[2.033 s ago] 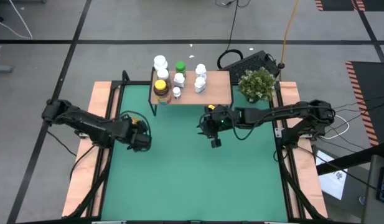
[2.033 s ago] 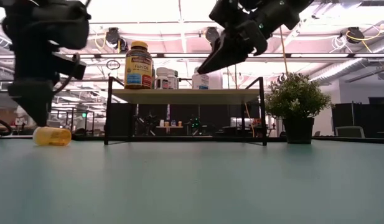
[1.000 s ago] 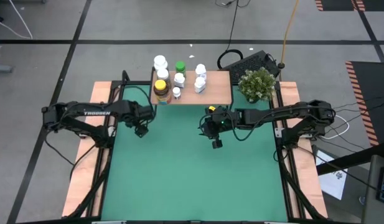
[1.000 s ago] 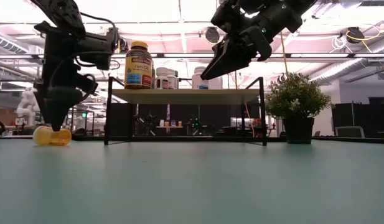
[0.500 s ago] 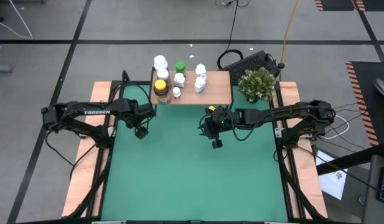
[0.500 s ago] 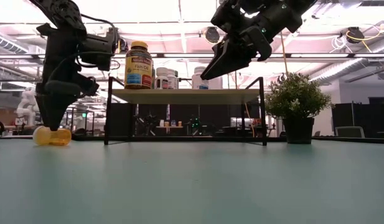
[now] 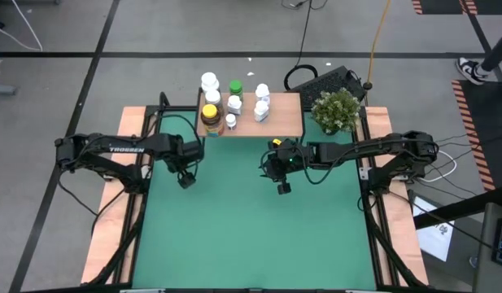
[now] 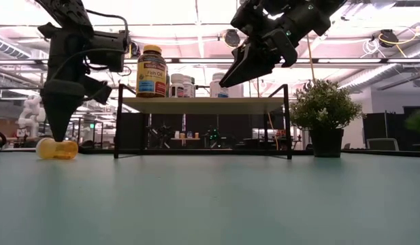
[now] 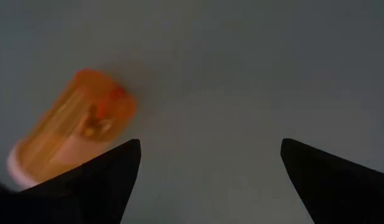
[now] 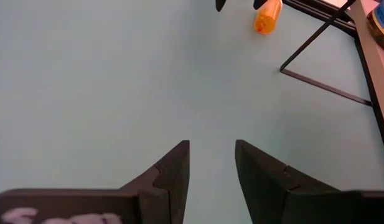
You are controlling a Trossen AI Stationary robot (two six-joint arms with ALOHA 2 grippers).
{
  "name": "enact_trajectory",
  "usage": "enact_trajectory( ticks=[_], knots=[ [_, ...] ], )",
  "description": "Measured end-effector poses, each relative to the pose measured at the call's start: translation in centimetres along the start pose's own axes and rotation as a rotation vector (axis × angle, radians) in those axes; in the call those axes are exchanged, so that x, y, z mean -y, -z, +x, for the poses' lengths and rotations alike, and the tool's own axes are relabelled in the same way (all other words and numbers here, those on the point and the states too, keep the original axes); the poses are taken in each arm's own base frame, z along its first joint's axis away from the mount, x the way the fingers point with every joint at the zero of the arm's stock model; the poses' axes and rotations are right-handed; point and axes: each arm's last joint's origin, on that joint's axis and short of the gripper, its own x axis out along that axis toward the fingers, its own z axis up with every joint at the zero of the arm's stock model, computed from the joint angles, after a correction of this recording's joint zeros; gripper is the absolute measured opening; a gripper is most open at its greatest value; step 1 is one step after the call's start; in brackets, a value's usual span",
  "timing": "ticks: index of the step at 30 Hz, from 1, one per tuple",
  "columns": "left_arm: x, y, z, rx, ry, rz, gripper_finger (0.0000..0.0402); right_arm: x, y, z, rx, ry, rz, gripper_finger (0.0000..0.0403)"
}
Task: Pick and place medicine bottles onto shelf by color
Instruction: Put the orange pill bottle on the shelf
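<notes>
— Where's the orange bottle (image 8: 57,149)?
— Lying on the counter (image 7: 251,228), left of the shelf (image 7: 279,122). Left gripper (image 8: 62,133) hangs just above it, fingers spread wide.
— Right gripper (image 10: 211,163)?
— Narrowly parted, empty, by the shelf.

A green-surfaced worktop (image 7: 251,228) with pale wooden edging carries a low shelf (image 7: 279,122) with a light wood top and thin black legs. On the shelf stand several white plastic bottles (image 7: 262,104), one with a green cap (image 7: 235,86), and an amber-brown bottle with a yellow lid (image 7: 209,115). A translucent orange bottle with a white cap (image 8: 57,149) lies on the green. A green potted plant (image 7: 335,110) sits in a black pot.
</notes>
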Motion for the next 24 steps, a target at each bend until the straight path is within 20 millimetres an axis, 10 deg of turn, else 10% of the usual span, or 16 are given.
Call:
enact_trajectory(
  ticks=[15, 24],
  knots=[
    [2.1, -1.2, -2.5, 0.142, -0.089, 0.479, 0.0390, 0.0, 0.1, 0.0, -0.013, -0.005, -0.013, 0.0121],
    [0.9, -1.6, -2.0, 0.115, -0.206, 0.471, 0.0390, -0.1, 0.2, 0.0, -0.024, -0.009, -0.013, 0.0121]
  ],
)
